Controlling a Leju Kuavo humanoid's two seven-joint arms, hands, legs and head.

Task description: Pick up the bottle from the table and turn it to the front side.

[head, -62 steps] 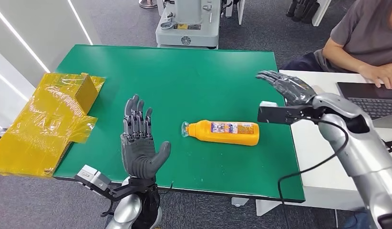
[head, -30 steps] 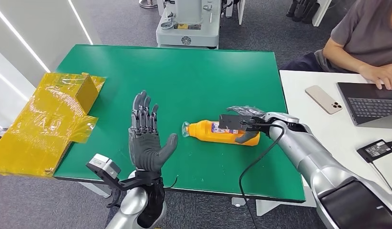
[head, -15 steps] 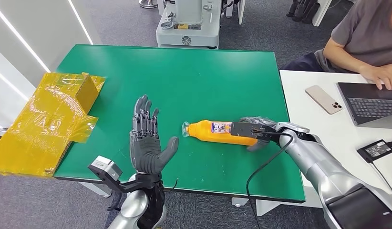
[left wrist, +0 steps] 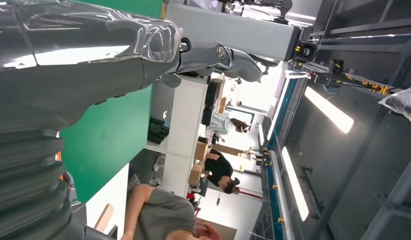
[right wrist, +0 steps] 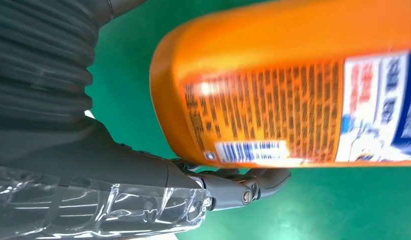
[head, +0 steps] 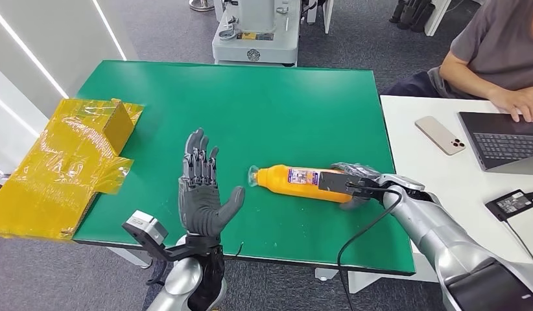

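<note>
1. The orange bottle [head: 301, 181] lies on its side at centre frame in the head view, on the green table [head: 264, 97], its clear cap pointing to frame left and its base to frame right.
2. In the right wrist view the bottle [right wrist: 303, 85] shows a barcode and small print, so I judge the back label faces that camera.
3. The right robot hand [head: 353, 183] is at the base end, its fingers [right wrist: 253, 182] nearly straight alongside the body, not yet wrapped round it. It looks like a closing grasp; whether the grip is firm I cannot tell.
4. The left robot hand [head: 203, 188] stands at lower-left centre, upright, palm facing the head camera, fingers spread, holding nothing, well apart from the cap.
5. To do this step well: settle the grasp round the body before lifting, because a base-end hold leaves the neck end heavy and likely to droop. Lift clear, then roll the wrist until the front label faces out.
6. At right, a person's hand [head: 524, 100] is at a laptop.
</note>
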